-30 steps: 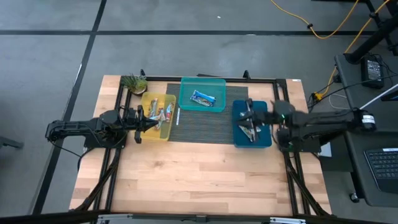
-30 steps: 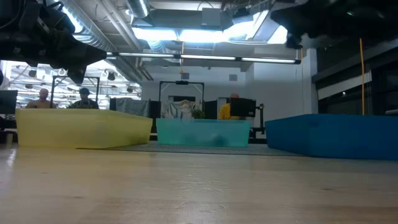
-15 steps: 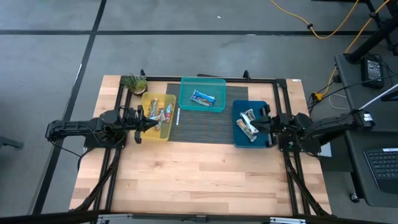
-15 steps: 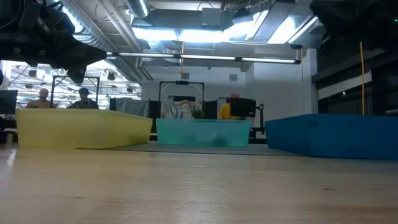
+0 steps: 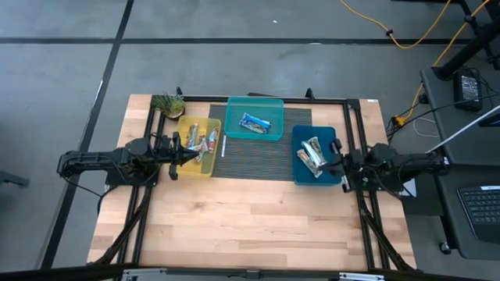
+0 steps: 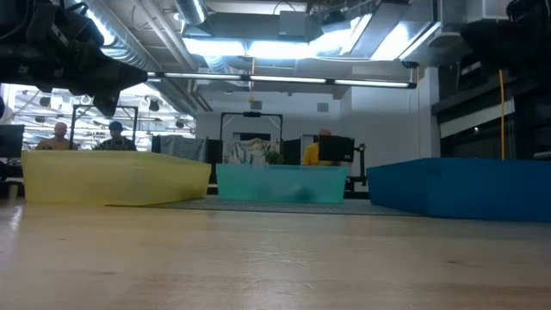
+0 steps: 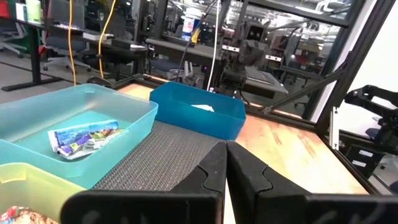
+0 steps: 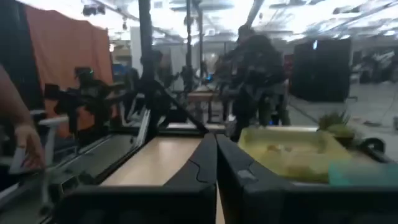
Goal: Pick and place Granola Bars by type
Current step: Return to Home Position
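Observation:
The granola bars lie sorted in three bins. Reddish-brown bars [image 5: 200,143] rest in the yellow bin [image 5: 186,125]. A blue-white bar [image 5: 254,122] [image 7: 84,137] lies flat in the teal bin [image 5: 275,105]. Tan-green bars [image 5: 312,155] lie in the blue bin [image 5: 301,178]. My left gripper [image 5: 194,158] [image 7: 225,167] hovers shut over the yellow bin's near part. My right gripper [image 5: 338,161] [image 8: 216,155] is shut and sits at the blue bin's right rim, near the table's right edge. Neither holds a bar.
The bins stand on a dark ribbed mat [image 5: 246,156] at the far middle of the table. A small potted plant [image 5: 167,103] sits at the far left corner. The bare wood near half [image 5: 250,226] is free. A person's arm [image 8: 18,118] shows beyond the table.
My right arm has drawn back from above the blue bin toward the table's right edge, uncovering the tan-green bars inside. The left arm has kept still.

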